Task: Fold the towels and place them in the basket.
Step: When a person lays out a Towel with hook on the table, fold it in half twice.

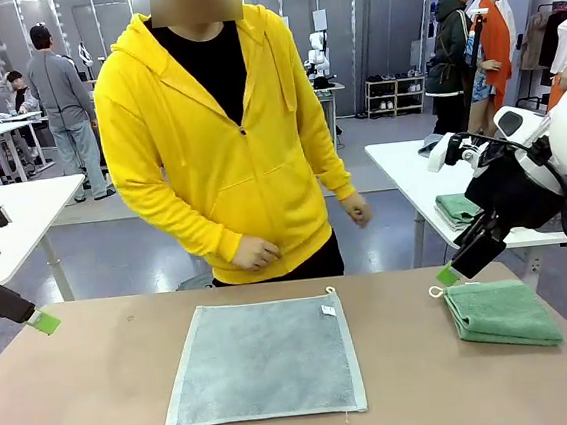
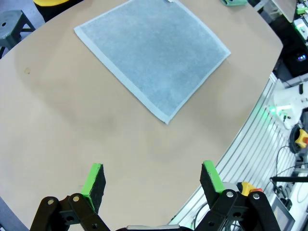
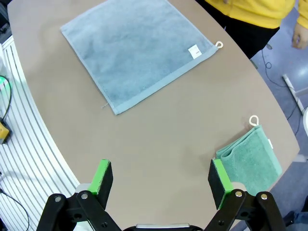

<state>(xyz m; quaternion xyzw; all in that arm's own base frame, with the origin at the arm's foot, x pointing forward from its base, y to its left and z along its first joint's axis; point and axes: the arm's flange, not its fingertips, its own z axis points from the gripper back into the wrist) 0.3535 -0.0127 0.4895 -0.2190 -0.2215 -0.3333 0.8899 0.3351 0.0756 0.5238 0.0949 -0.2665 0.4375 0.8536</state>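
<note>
Towels half done: grey-blue towel (image 1: 263,360) lying flat, unfolded, mid table (image 1: 90,392); green towel (image 1: 502,314) folded at right; basket step left for both; left gripper (image 2: 153,174) and right gripper (image 3: 161,172) hovering, jaws spread, empty; seen from front, person (image 1: 219,148) at far edge; seen from right wrist, green towel's layered fold.

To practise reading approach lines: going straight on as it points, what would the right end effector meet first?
Probably the bare table between the grey-blue towel and the green towel, though depth is unclear.
</note>
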